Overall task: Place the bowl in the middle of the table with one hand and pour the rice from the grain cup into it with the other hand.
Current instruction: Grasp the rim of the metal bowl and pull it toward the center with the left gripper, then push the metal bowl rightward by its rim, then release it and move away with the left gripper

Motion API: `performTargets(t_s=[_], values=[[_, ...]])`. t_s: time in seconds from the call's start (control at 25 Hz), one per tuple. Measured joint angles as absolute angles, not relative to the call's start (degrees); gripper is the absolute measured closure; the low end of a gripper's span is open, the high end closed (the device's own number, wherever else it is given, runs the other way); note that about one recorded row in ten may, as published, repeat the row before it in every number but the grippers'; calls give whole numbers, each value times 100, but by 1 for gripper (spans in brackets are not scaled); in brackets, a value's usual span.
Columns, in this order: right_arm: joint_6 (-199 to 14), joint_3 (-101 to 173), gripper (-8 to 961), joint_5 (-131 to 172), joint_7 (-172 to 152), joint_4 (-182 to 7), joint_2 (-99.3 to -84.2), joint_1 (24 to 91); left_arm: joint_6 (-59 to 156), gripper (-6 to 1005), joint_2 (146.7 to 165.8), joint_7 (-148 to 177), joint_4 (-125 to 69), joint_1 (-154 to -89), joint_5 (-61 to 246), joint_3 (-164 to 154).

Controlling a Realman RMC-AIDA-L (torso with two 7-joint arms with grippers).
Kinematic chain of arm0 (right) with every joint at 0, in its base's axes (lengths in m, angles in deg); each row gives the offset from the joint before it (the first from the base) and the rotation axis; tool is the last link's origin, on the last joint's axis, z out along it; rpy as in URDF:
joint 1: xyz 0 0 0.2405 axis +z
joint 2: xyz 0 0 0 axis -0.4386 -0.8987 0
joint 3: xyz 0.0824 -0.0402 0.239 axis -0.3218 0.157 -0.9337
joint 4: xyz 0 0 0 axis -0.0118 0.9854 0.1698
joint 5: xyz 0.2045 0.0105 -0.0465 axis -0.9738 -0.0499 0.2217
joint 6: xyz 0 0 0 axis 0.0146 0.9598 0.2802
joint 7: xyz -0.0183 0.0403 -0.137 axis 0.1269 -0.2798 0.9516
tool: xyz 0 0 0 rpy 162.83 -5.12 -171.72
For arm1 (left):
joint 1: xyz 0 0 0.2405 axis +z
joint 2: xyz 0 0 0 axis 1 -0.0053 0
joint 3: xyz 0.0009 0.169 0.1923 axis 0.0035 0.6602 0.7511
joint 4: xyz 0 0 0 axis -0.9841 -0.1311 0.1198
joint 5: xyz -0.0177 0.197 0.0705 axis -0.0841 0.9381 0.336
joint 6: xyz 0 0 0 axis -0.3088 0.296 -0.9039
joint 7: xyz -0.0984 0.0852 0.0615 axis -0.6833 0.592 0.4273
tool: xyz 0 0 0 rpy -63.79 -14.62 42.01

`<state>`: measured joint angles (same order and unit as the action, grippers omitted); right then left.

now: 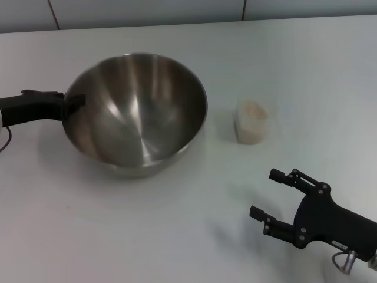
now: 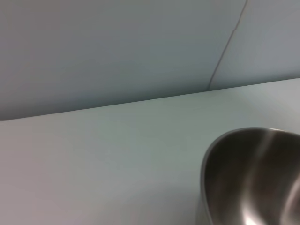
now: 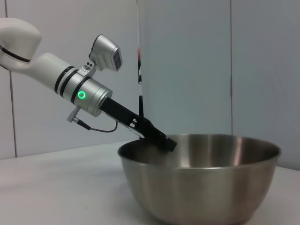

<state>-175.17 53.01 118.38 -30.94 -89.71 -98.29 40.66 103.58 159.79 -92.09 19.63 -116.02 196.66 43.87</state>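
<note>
We see a large stainless-steel bowl [image 1: 136, 112] standing upright on the white table [image 1: 118, 236], left of centre in the head view, its shiny inside holding nothing. The left gripper [image 1: 73, 104] reaches in from the left edge of that view and meets the bowl at its left rim, one black finger [image 1: 75, 101] showing inside the wall; its jaws are still closing on the rim. From the right wrist camera we see the same scene from the side: the left gripper [image 3: 166, 142] slants down from a silver-grey wrist [image 3: 86, 96] lit with a green ring, and its tip sits over the bowl's [image 3: 201, 180] rim. The left wrist camera gives us only part of the bowl's [image 2: 253, 183] curved wall and rim, with bare table [image 2: 103, 164] beyond it.

To the right of the bowl, apart from it, the clear grain cup [image 1: 252, 122] stands upright on the table with the pale rice [image 1: 253, 111] filling it nearly to the rim.

The right gripper [image 1: 272, 194] hovers low at the near right corner of the table, well short of the cup and touching nothing. Its two black fingers [image 1: 288, 175] point toward the bowl and cup, and the jaws stand wide apart.
</note>
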Motion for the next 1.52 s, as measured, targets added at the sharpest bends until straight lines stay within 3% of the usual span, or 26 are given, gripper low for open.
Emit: performTargets(t_s=[0.76,1.52], values=[[-17485,5301,152,11837,-3094,-8970,-9829,4078,11033,939,15952,-10076,2082,-11985,19714,4360],[-17462,5301,151,11837,-3094,-8961,-9829,4077,10573,912,16020,-9897,1790,-12186,19517,5041]])
